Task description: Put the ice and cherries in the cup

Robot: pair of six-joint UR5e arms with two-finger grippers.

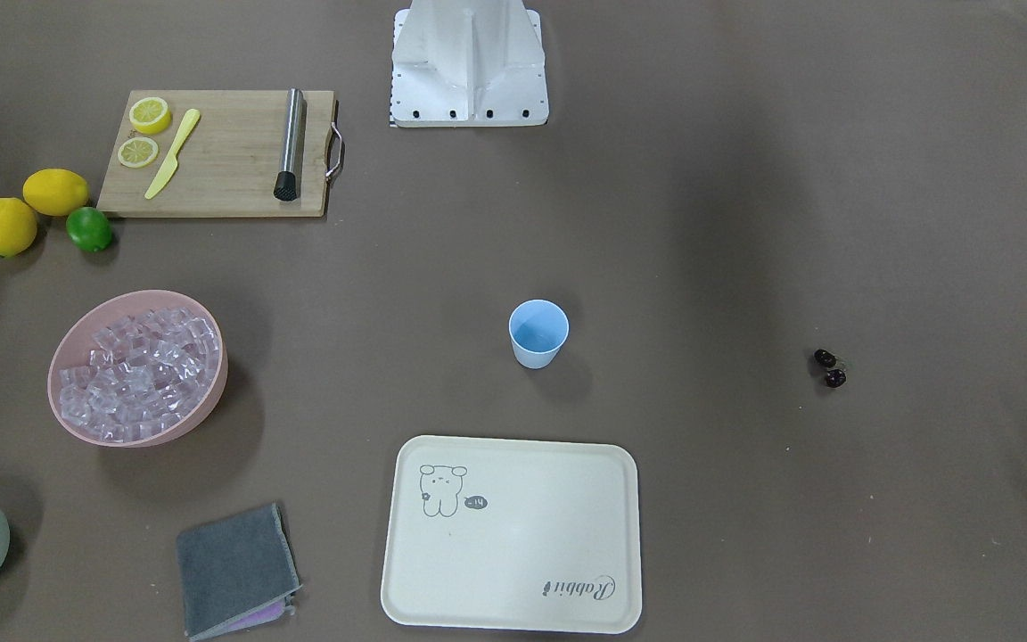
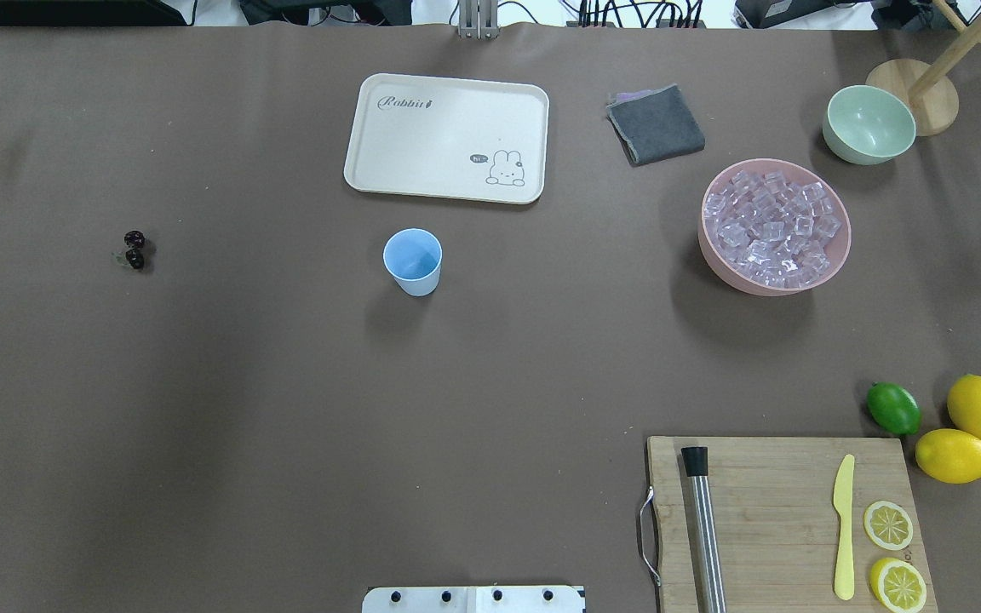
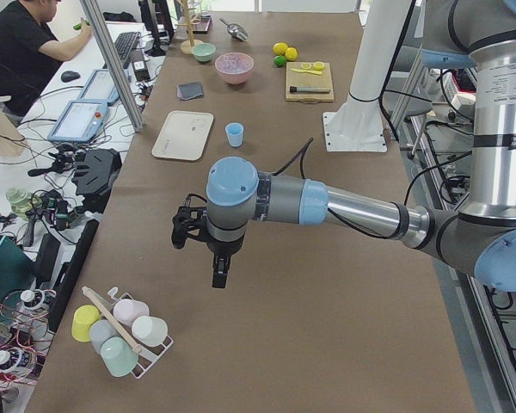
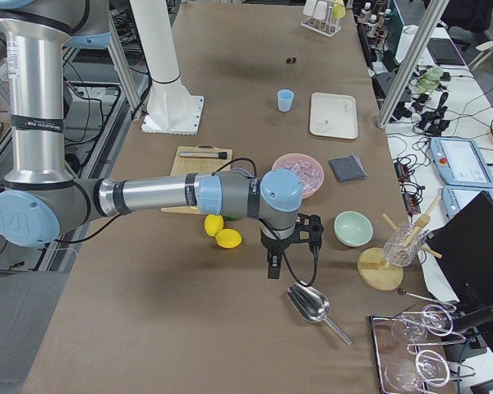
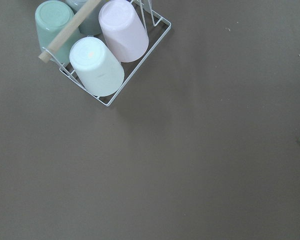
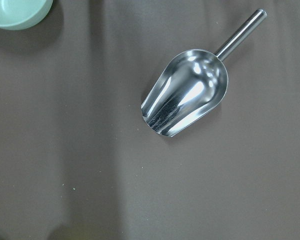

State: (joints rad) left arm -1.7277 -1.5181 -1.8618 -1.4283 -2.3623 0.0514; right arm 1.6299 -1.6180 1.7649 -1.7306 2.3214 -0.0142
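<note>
Standing by, I'd say no step is begun: the cup [image 2: 412, 260] sits upright and empty mid-table, the ice [image 2: 773, 228] is heaped in the pink bowl [image 2: 733, 279] on the robot's right, and the cherries [image 2: 134, 249] lie together on its left. The right claw [image 4: 272, 265] hangs over a metal scoop [image 6: 187, 95]; the left claw [image 3: 218, 272] hovers near a rack of cups [image 5: 65, 33]. Whether either claw is spread or pressed together I cannot tell. Next, I'd judge, the right arm must drop onto the scoop's handle.
</note>
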